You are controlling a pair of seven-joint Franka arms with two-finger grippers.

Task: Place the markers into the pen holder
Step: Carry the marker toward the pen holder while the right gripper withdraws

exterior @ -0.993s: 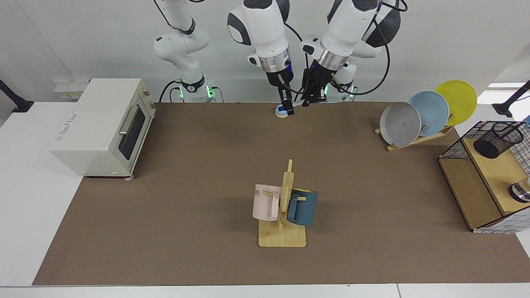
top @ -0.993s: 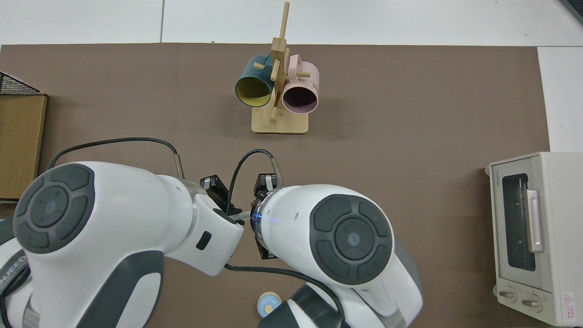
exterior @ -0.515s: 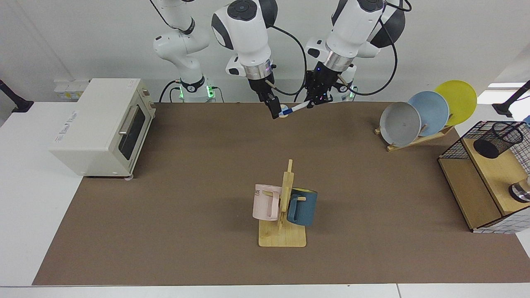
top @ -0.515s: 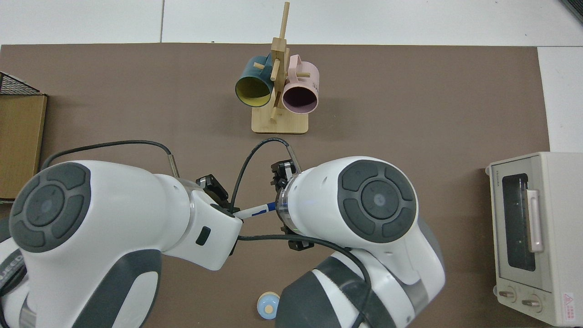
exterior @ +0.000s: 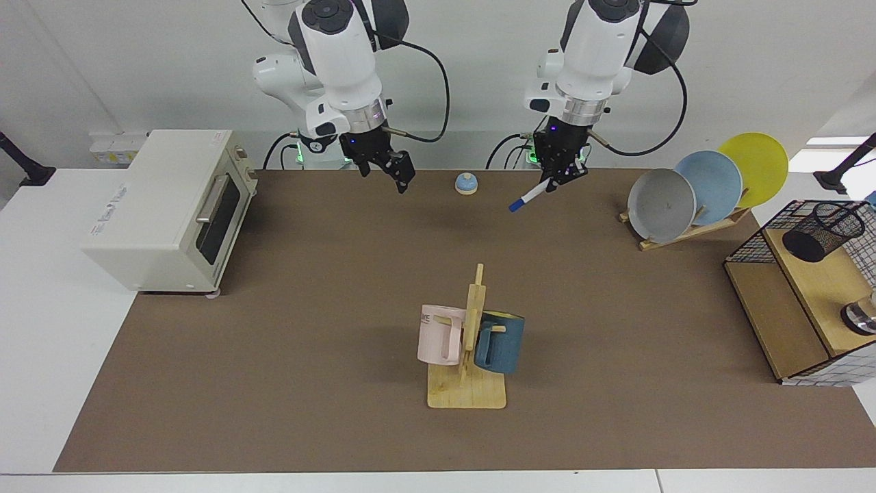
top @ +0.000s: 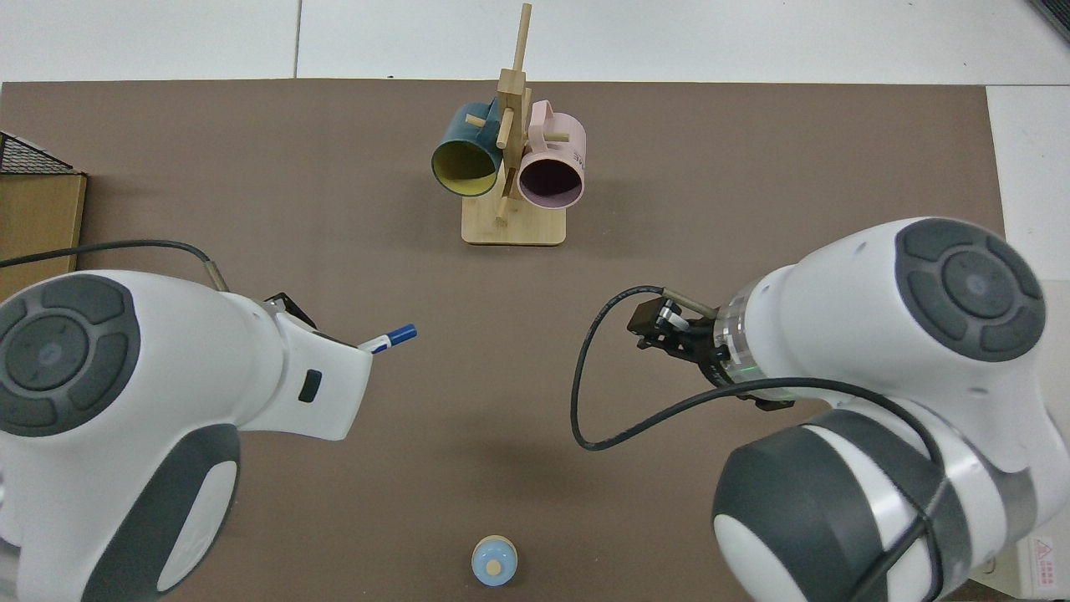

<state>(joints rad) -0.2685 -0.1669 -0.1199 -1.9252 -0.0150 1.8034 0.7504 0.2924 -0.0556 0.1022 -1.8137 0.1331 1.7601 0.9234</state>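
The slim white marker [exterior: 528, 197] with its blue cap pointing down hangs tilted above the mat at the back, and my left gripper [exterior: 558, 179] is shut on its upper end. From above, the marker's capped end [top: 393, 338] sticks out from under the left arm, which hides that gripper. My right gripper [exterior: 400, 174] hangs open and holds nothing, far from the marker, near the toaster oven; the top view shows it too [top: 658, 322]. The black mesh pen holder [exterior: 823, 231] sits tilted on the wooden shelf at the far right of the facing view.
A white toaster oven [exterior: 168, 209] stands at the facing view's left. A wooden mug rack [exterior: 469, 383] with a pink and a blue mug is in the middle. A small blue knob [exterior: 466, 183] sits at the back, a plate rack [exterior: 705, 188] beside the wire-and-wood shelf [exterior: 787, 322].
The two arms have parted. The right gripper let go of the marker and swung toward the toaster oven. The left gripper carried the marker toward the plate rack.
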